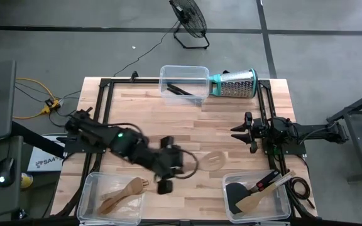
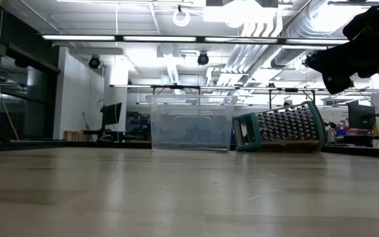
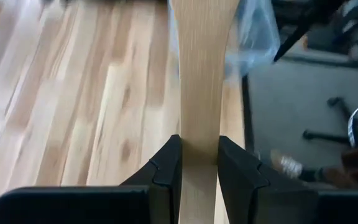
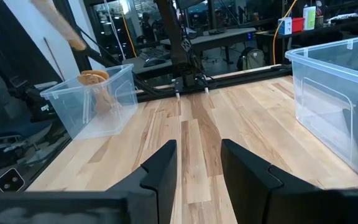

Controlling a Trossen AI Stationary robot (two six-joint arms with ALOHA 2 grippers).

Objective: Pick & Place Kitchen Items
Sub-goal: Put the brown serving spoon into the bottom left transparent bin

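Clear plastic bin (image 1: 113,199) just beside left gripper (image 1: 166,171) is holding pale wooden spoons (image 1: 121,191). Second bin (image 1: 257,199), toward right gripper (image 1: 247,132), is carrying black spatula (image 1: 236,192), wooden spatula (image 1: 261,198), red-black handle. Far bin (image 1: 184,85) is showing thin black tools (image 1: 180,90); steel cone grater (image 1: 234,83), teal-rimmed, is lying beside it. Left gripper is pinching flat, smooth pale wooden utensil handle (image 3: 200,93) between its fingers, above butcher-block table (image 1: 200,125). Right gripper is hanging partly open, empty.

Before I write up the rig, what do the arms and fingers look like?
Both arms are dark, jointed and matte. The left arm carries a small green light; the right arm shows none. The left gripper and right gripper each have two black, blocky, angular fingers.
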